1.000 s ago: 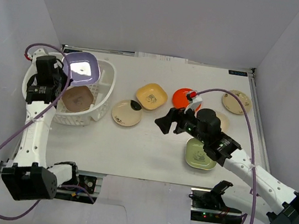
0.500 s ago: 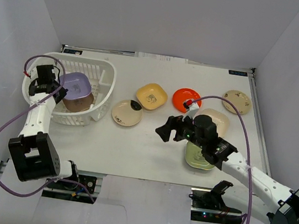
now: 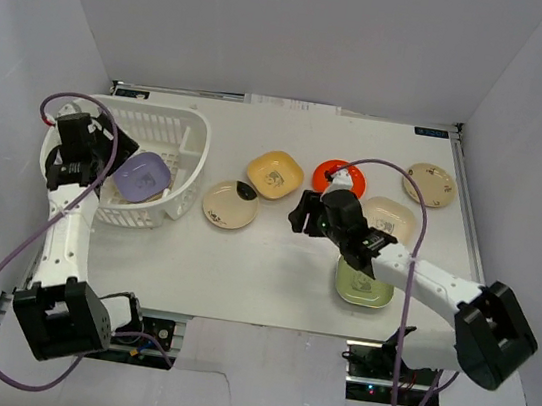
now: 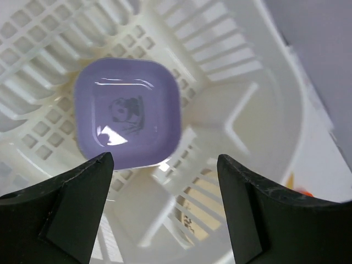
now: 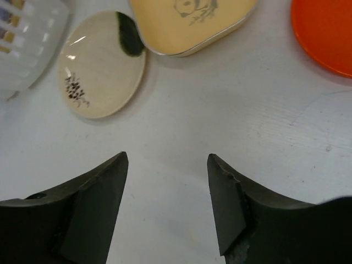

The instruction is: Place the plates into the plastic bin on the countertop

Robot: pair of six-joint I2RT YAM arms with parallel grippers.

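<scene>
**Left gripper** [image 4: 163, 164]: jaws spread wide, with nothing between them and nothing touching them. It hangs over the bin [image 4: 236, 52] and points down into it.

**Lavender plate** [image 4: 126, 120]: inside the bin, face up, clear of both jaws. It rests on a brown plate under it, not flat on the slotted bottom.

**Right gripper** [image 5: 168, 159]: jaws parted and empty, over bare table [image 5: 231, 110], with no contact with any plate.
- Ahead of it is the cream round plate [image 5: 102, 63], which has a dark patch at its rim.
- The yellow plate [image 5: 192, 19] lies close beside that one.
- The orange-red plate [image 5: 324, 33] is at the right edge of the view.
- All three lie flat on the table.

**Views compared**
- Left wrist view: gives the jaw gap plainly and shows a small animal print at the centre of the lavender plate. The overhead view shows neither clearly.
- Right wrist view: catches one corner of the bin at upper left.
- Overhead view only:
  - The bin stands at the left side of the table.
  - The green plate [image 3: 363, 282] is partly under the right arm.
  - The cream square plate [image 3: 390, 218] is just beyond the green one.
  - The second cream round plate [image 3: 428, 184] is near the far right corner.
- Six plates lie on the table outside the bin.
</scene>
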